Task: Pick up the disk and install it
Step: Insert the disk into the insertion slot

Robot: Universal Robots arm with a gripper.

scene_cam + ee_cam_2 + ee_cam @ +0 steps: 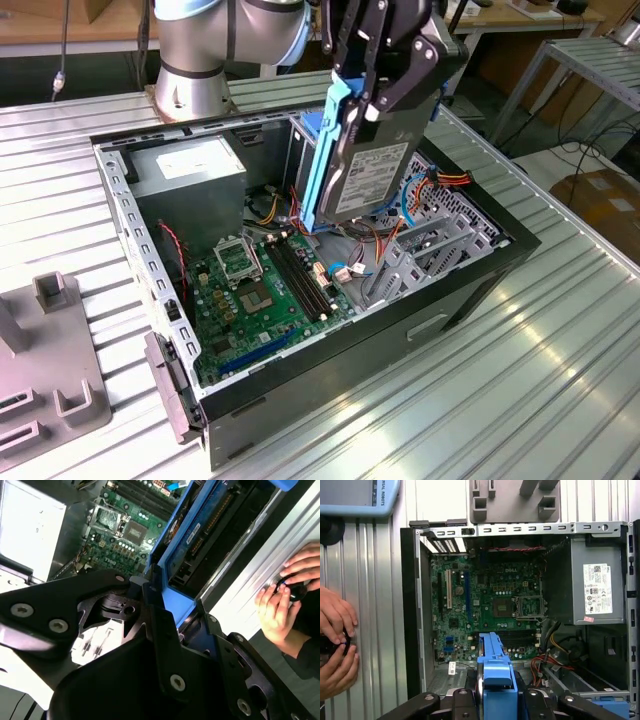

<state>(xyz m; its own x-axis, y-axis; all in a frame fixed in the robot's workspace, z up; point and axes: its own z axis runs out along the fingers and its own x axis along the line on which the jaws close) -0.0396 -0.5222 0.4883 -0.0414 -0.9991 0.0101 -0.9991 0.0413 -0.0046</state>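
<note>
My gripper [372, 95] is shut on the disk [365, 175], a dark drive with a white label in a bright blue bracket. It hangs on edge, slightly tilted, above the back right part of the open computer case [470, 290], its lower end close over the cables beside the metal drive cage [430, 240]. In the second wrist view the black fingers [165, 625] clamp the blue bracket of the disk [200, 535]. The first wrist view looks down past the bracket [495, 670] onto the motherboard [490, 600].
A grey power supply [190, 170] fills the case's back corner at the exterior view's left. Red and orange cables [545, 662] lie near the cage. A person's hands [335, 645] rest on the ribbed table beside the case. A grey fixture [50, 380] stands at the exterior view's left.
</note>
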